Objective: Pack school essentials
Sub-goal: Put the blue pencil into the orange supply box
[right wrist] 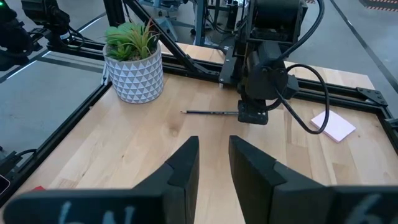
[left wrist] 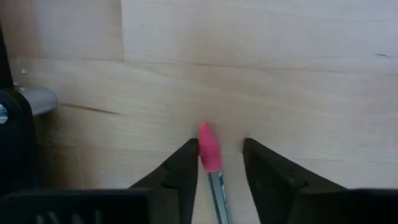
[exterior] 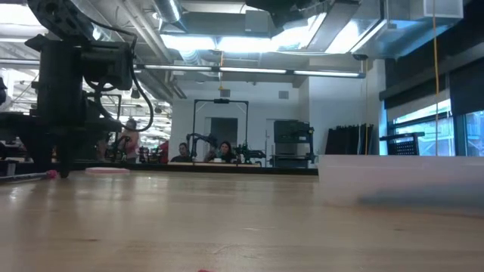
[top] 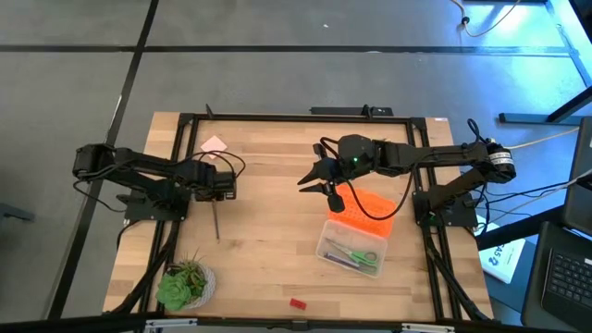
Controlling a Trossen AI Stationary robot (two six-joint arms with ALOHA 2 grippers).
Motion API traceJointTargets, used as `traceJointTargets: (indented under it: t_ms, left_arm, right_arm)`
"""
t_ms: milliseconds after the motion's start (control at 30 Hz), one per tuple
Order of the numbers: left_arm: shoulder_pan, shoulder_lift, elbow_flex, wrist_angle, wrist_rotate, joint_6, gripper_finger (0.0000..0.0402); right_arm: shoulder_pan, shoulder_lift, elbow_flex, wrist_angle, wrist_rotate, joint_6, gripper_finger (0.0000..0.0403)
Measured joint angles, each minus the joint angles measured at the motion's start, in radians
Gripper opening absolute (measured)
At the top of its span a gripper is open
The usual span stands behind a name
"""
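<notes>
Partly packed: scissors (top: pixel 363 255) lie in the box (top: pixel 326 248); left claw (left wrist: pixel 216 163), parted, straddles a pencil (left wrist: pixel 211 163); right claw (right wrist: pixel 213 155) released; eraser (top: pixel 297 302) and note pad (top: pixel 215 144) remain on the bench (top: pixel 268 240).

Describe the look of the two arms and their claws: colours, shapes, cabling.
Both arms are black, jointed, with loose black cables looping near the wrists. The left claw has two matte dark fingers tapering to wedge tips. The right claw looks the same, with a small green light on its wrist housing.
</notes>
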Motion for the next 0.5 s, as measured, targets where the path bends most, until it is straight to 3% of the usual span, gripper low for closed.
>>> traceJointTargets:
  t_ms: [333, 500]
  left_arm:
    - [-0.003, 0.0, 0.0, -0.002, -0.013, 0.029, 0.0033]
    - [-0.003, 0.0, 0.0, -0.002, -0.015, 0.044, 0.0011]
  right_arm:
    - [0.0, 0.0, 0.0, 0.0, 0.0, 0.0, 0.009]
    - [0.0, 0.0, 0.0, 0.0, 0.0, 0.0, 0.009]
